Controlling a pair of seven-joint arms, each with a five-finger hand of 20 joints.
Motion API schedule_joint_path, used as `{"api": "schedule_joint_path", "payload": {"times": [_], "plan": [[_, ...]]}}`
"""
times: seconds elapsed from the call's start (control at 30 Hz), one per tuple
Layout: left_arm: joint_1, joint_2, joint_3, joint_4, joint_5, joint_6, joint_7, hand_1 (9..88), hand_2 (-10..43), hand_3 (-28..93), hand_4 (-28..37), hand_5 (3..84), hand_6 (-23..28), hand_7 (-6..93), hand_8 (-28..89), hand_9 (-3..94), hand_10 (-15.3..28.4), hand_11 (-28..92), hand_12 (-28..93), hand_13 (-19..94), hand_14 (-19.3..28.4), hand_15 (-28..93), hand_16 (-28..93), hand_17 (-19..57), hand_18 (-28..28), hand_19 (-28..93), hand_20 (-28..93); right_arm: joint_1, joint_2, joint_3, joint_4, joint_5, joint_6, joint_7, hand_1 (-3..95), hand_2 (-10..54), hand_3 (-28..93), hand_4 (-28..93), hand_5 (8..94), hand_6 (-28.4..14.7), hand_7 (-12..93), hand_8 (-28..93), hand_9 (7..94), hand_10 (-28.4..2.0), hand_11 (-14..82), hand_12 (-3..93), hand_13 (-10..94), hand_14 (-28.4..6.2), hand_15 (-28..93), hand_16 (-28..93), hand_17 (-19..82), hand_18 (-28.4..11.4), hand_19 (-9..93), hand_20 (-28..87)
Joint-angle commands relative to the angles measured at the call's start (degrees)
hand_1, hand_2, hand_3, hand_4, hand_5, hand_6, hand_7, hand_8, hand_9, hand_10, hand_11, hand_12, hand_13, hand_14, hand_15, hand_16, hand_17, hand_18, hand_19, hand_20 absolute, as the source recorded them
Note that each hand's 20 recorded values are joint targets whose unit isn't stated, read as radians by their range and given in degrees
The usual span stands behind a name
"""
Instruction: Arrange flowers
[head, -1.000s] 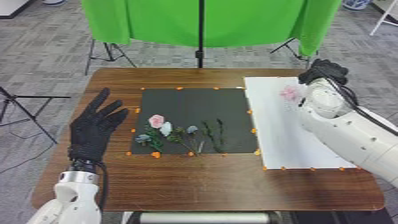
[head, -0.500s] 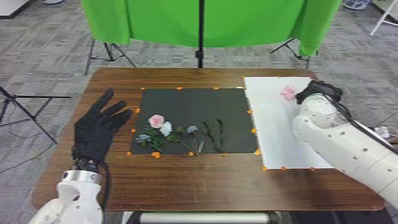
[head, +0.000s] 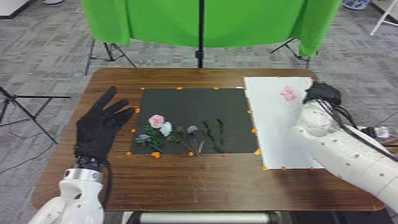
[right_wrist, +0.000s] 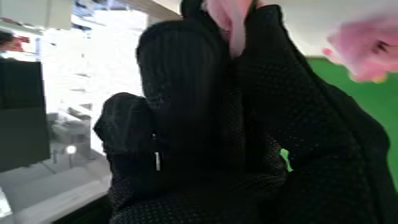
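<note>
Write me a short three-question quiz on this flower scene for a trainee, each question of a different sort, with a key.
1. Multiple choice: The pink rose beside the white bloom lies on:
A) the white sheet
B) the black mat
C) the bare wood

2. True or false: The left hand is held open to the left of the black mat.

3. Fill in the colour: The right hand pinches a flower that is ____.

Key: 1 B; 2 true; 3 pink.
</note>
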Motion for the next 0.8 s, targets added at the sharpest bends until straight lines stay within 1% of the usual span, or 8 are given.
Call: {"api": "schedule_joint_path", "payload": {"times": [0.03, 0.07, 0.1, 0.13, 0.2, 0.43, 0.63, 0.8], "plan": [[2.15, 0.93, -0.44, -0.49, -0.82, 0.90, 1.14, 23.5, 6.0, 79, -27.1, 32.1, 5.7, 13.8, -11, 32.6, 18.9, 25, 12, 26, 27.5, 55, -7, -6.6, 28.4, 52, 28, 3.46, 1.74, -4.10, -4.90, -4.17, 9.95, 0.83, 63.3, -9.5, 68, -28, 87.3, 2.2, 21, 0, 93.7, -5.3, 14.0, 29.1, 86, -0.4, 54, 27, 44, -19.3, 93, 50], [2.29, 0.93, -0.66, -0.57, -0.75, 0.88, 1.15, 23.4, 6.0, 79, -27.1, 32.1, 5.7, 13.8, -11, 32.6, 18.8, 25, 12, 26, 27.5, 55, -7, -6.6, 28.4, 52, 28, 4.10, 1.48, -4.47, -5.93, -4.84, 10.54, 0.48, 63.1, -9.5, 69, -28, 87.7, 2.0, 21, 0, 93.7, -5.3, 14.5, 28.8, 87, -0.4, 54, 28, 45, -19.3, 93, 50], [2.50, 0.47, -1.05, -0.67, -0.40, 0.75, 0.46, 23.4, 6.0, 79, -27.1, 32.1, 5.7, 13.8, -11, 32.6, 18.9, 25, 13, 26, 27.5, 55, -7, -6.7, 28.4, 52, 28, 3.54, 1.00, -3.63, -7.18, -5.89, 11.17, -0.38, 63.1, -9.5, 69, -28, 87.9, 1.9, 21, 1, 93.7, -5.3, 14.8, 28.7, 87, -0.5, 55, 28, 45, -19.4, 93, 50], [2.43, 0.81, -0.88, -0.68, -0.71, 0.97, 0.90, 23.4, 6.0, 79, -27.0, 32.1, 5.7, 13.8, -11, 32.6, 18.9, 25, 13, 26, 27.5, 55, -7, -6.7, 28.4, 52, 28, 4.46, 0.93, -4.66, -8.50, -5.74, 12.35, -1.39, 62.8, -9.5, 70, -28, 88.1, 1.8, 21, 1, 93.7, -5.5, 15.0, 28.6, 87, -0.6, 55, 28, 45, -19.7, 93, 50], [2.46, 0.44, -1.20, -0.74, -0.50, 0.85, 0.53, 23.4, 6.0, 79, -27.0, 32.1, 5.7, 13.8, -11, 32.6, 18.9, 25, 12, 26, 27.5, 55, -7, -6.7, 28.4, 52, 28, 4.11, -0.31, -3.87, -11.37, -6.06, 12.78, -3.92, 62.6, -9.5, 70, -28, 88.3, 1.6, 20, 1, 93.7, -5.9, 15.4, 28.5, 87, -0.6, 55, 28, 46, -19.8, 93, 50], [2.64, -0.33, -1.57, -0.72, 0.02, 0.30, 0.03, 23.4, 6.0, 79, -27.0, 32.2, 5.8, 13.9, -11, 32.6, 18.9, 25, 13, 26, 27.5, 55, -7, -6.6, 28.4, 52, 27, 2.44, -6.66, -4.14, -17.82, -5.75, 9.74, -16.01, 62.0, -9.5, 71, -28, 88.1, 1.5, 20, 2, 93.7, -6.0, 15.1, 28.9, 86, -0.8, 56, 29, 44, -19.9, 93, 52], [1.89, -0.44, -1.53, -0.66, 0.05, 0.13, -0.31, 23.4, 6.0, 79, -27.0, 32.3, 5.9, 13.8, -11, 32.7, 19.0, 25, 13, 26, 27.4, 55, -7, -6.6, 28.4, 52, 27, -0.81, -12.54, -4.77, -17.85, -10.02, 4.80, -20.13, 59.6, -9.5, 73, -28, 86.9, 2.1, 21, 2, 93.7, -5.8, 14.9, 29.3, 85, -1.4, 57, 28, 43, -19.7, 93, 53], [1.18, -1.26, -1.87, -0.83, 1.16, -0.52, -2.02, 23.3, 6.0, 79, -27.0, 32.3, 5.9, 13.7, -11, 32.8, 19.0, 25, 13, 26, 27.4, 55, -7, -6.7, 28.4, 52, 27, -3.98, -13.44, -3.86, -18.55, -10.74, 2.30, -21.97, 59.5, -9.5, 73, -28, 86.0, 2.1, 22, 2, 93.7, -6.5, 14.1, 29.9, 83, -1.8, 57, 28, 41, -19.0, 93, 52]]}}
